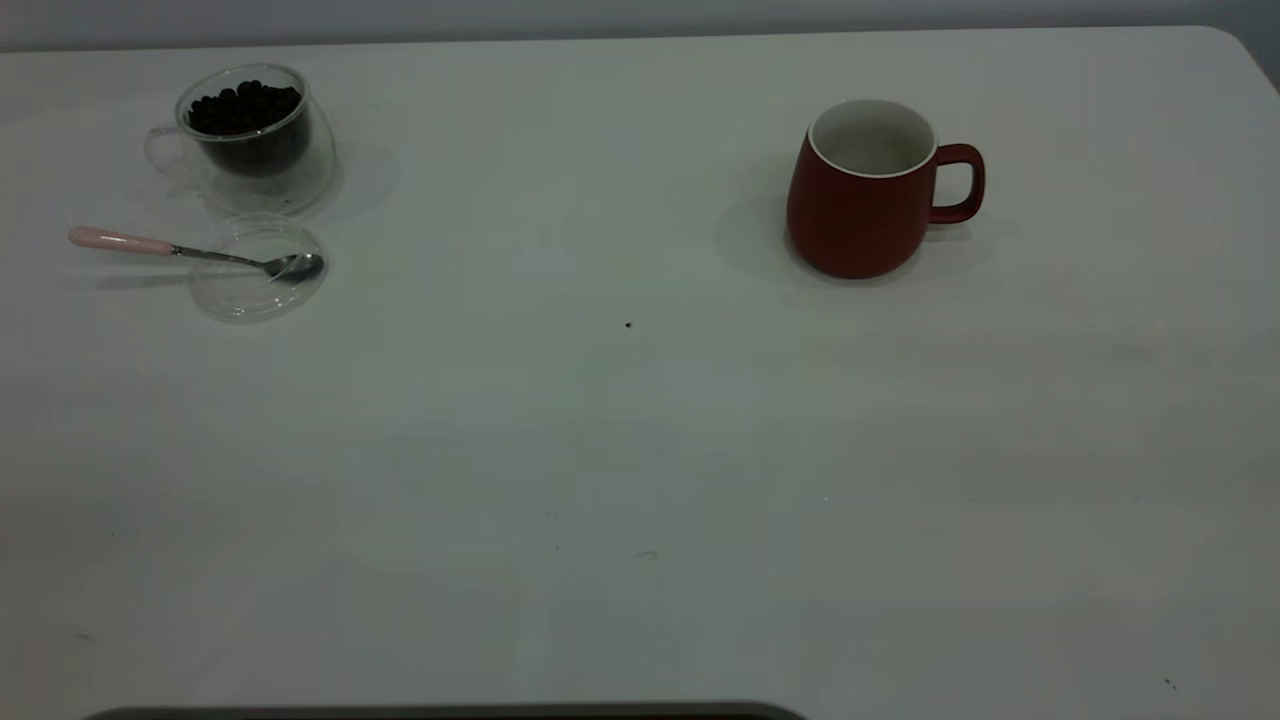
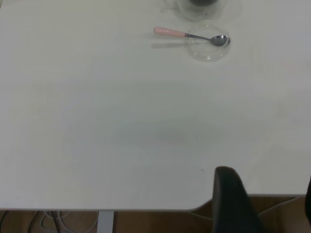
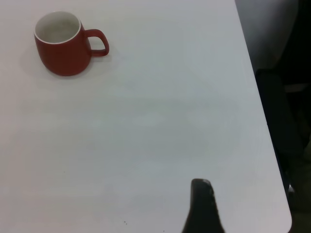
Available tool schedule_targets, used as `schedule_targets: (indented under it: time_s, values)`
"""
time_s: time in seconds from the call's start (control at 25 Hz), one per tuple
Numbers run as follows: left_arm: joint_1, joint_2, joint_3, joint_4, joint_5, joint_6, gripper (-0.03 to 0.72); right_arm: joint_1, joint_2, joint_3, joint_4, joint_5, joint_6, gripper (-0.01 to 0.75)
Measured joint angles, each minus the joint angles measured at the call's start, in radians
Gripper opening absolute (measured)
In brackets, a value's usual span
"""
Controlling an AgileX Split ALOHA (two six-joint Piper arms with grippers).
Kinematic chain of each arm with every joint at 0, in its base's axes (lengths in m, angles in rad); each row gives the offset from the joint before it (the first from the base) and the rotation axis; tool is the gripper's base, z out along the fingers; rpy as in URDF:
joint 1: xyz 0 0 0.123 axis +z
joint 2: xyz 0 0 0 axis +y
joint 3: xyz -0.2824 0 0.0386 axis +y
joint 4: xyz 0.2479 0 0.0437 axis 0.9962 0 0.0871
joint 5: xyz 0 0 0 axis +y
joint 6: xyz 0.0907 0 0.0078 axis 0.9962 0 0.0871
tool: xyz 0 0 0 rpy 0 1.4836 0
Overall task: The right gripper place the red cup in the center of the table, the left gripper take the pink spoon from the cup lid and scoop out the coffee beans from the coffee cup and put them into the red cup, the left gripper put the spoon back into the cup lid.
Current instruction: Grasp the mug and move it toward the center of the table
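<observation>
White and plain, the large table (image 1: 640,450) with rounded corners fills nearly the whole exterior view, marked only by a few tiny dark specks, one near its middle; a strip of grey wall runs along its far edge. In the left wrist view the near table edge gives way to a brownish floor with pale cables beneath it.

At the far left stands the clear double-walled glass coffee cup (image 1: 250,140), upright, holding a heap of dark roasted coffee beans (image 1: 243,107). Just in front of it, close or perhaps touching, lies the small round clear cup lid (image 1: 250,295). The pink spoon (image 1: 190,252) rests with its shiny metal bowl inside the lid and its pale pink handle reaching out over the rim to the left.

Well apart, toward the far right, sits the rounded dark-red matte red cup (image 1: 858,205), upright, white inside, empty, with its loop handle pointing right.

Both dark fingers of the left gripper (image 2: 233,201) show, one only partly, near the table's edge, far from the spoon; the gripper is partly open. The right gripper (image 3: 203,208) shows a single dark finger, well short of the red cup, holding nothing visible, its opening not discernible
</observation>
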Motion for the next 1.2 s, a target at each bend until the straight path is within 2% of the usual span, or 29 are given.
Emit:
schedule_targets:
  time_s: [1.04, 1.2]
  values:
    - [0.000, 0.000, 0.000, 0.000, 0.000, -0.001, 0.426, 0.000, 0.000, -0.002, 0.031, 0.000, 0.000, 0.588]
    - [0.000, 0.000, 0.000, 0.000, 0.000, -0.001, 0.426, 0.000, 0.103, -0.055, 0.052, 0.001, 0.010, 0.592]
